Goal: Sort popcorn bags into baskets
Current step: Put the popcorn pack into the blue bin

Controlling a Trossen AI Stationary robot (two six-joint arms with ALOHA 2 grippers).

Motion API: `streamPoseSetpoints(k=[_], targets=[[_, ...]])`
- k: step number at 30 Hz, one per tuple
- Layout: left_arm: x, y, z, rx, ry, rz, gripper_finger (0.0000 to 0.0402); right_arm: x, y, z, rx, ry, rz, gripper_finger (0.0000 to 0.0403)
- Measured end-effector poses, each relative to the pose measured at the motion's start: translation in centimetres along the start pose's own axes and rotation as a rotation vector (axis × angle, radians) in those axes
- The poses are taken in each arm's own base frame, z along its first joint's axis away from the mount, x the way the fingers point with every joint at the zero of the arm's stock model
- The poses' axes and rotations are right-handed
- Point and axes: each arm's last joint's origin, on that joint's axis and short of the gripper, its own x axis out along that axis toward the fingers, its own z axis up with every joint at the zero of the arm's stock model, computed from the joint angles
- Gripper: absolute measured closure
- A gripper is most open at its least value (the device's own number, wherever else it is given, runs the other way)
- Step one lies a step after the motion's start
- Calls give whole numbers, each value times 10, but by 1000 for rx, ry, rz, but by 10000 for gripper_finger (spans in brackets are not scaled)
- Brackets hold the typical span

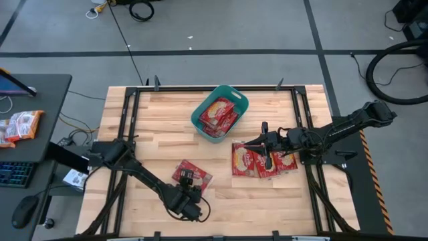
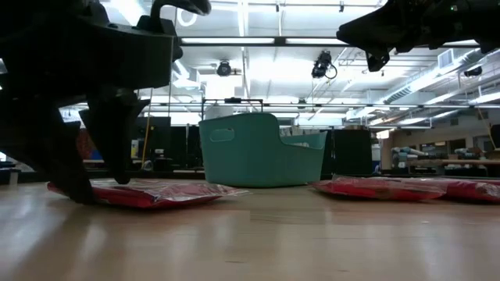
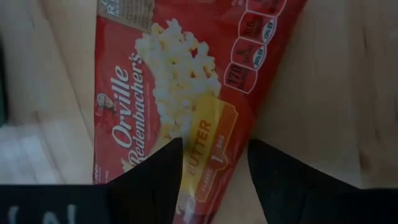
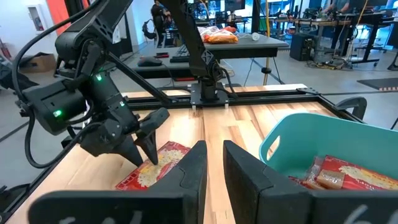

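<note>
A red popcorn bag (image 1: 194,174) lies flat on the wooden table near its front, left of centre; it also shows in the left wrist view (image 3: 180,81) and the low view (image 2: 156,193). My left gripper (image 3: 214,146) is open and points down over the bag's near end (image 1: 190,187). The teal basket (image 1: 200,112) stands at the table's far middle and holds several bags (image 1: 219,114). A few more bags (image 1: 257,162) lie flat to the right of centre. My right gripper (image 1: 262,138) hovers above them, empty, its fingers (image 4: 193,165) a narrow gap apart. My left gripper comes from above, pointing down, with its open fingers astride the bag's near end (image 3: 205,155). One fingertip (image 3: 158,171) stands over the bag and the other over the bare table beside it. I cannot tell whether they touch the bag, which lies flat.
Black frame rails (image 1: 130,117) run along the table's left and right sides. A dark desk (image 1: 40,94) at the left holds a keyboard, a mouse and snack packets. Bare wood (image 1: 267,201) lies along the table's front right.
</note>
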Motion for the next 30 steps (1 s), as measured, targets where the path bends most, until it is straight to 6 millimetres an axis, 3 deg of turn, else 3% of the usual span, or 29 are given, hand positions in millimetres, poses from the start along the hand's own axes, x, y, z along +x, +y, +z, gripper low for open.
streamPoseSetpoints(k=[15,24,30], targets=[[0,0,1,-28,-10,5,392,0,0,0,1,-1,0,344],[-1,1,2,-92,-9,3,398,0,0,0,1,-2,0,344],[-17,8,9,-86,8,16,399,1,1,-1,-1,9,20,344]])
